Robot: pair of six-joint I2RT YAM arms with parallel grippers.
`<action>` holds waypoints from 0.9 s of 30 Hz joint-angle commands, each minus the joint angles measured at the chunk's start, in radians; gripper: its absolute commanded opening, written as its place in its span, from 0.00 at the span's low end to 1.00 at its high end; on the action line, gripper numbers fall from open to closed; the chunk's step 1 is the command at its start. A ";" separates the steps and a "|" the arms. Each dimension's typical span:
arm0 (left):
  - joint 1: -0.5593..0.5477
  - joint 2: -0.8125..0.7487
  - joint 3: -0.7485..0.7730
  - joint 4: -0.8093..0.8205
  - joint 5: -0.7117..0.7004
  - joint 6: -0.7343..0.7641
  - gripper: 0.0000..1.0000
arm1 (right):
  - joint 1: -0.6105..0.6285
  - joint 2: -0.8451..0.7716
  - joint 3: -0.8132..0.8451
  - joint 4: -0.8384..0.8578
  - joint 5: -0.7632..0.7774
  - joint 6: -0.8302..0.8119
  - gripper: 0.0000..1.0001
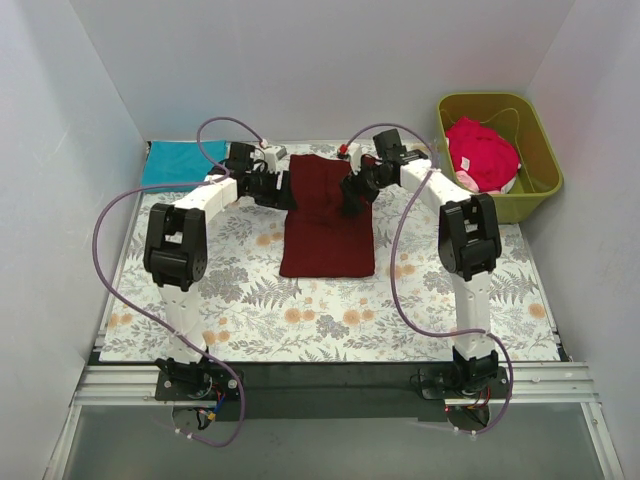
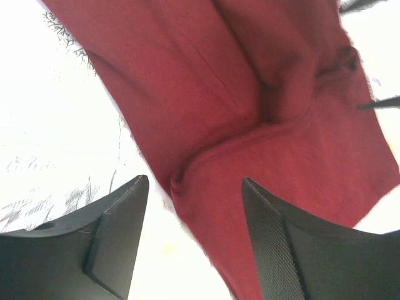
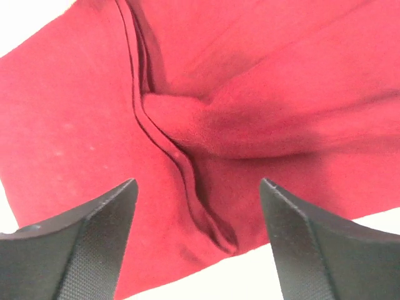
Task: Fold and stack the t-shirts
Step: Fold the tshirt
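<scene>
The dark maroon t-shirt (image 1: 327, 215) lies as a long folded strip in the middle of the table. My left gripper (image 1: 283, 189) is open at its far left edge, jaws astride the shirt's folded edge (image 2: 187, 178). My right gripper (image 1: 350, 196) is open at its far right edge, above a hem fold (image 3: 206, 215). Neither holds cloth. The teal blue t-shirt (image 1: 182, 163) lies folded at the far left. The bright red-pink t-shirt (image 1: 482, 152) is bunched in the tub.
The olive-green plastic tub (image 1: 545, 175) stands at the far right, on the floral tablecloth (image 1: 330, 315). White walls close in the left, back and right. Purple cables loop from both arms.
</scene>
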 commanded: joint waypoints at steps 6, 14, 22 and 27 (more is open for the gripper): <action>0.012 -0.444 -0.269 -0.142 0.221 0.371 0.63 | -0.003 -0.367 -0.124 -0.069 0.014 -0.141 0.88; -0.079 -0.650 -0.618 -0.168 0.246 0.818 0.61 | 0.083 -0.640 -0.536 -0.121 0.084 -0.329 0.57; -0.212 -0.658 -0.799 0.038 0.101 0.896 0.57 | 0.200 -0.704 -0.833 0.080 0.215 -0.392 0.51; -0.225 -0.656 -0.815 0.099 0.063 0.906 0.56 | 0.218 -0.694 -0.856 0.149 0.259 -0.413 0.51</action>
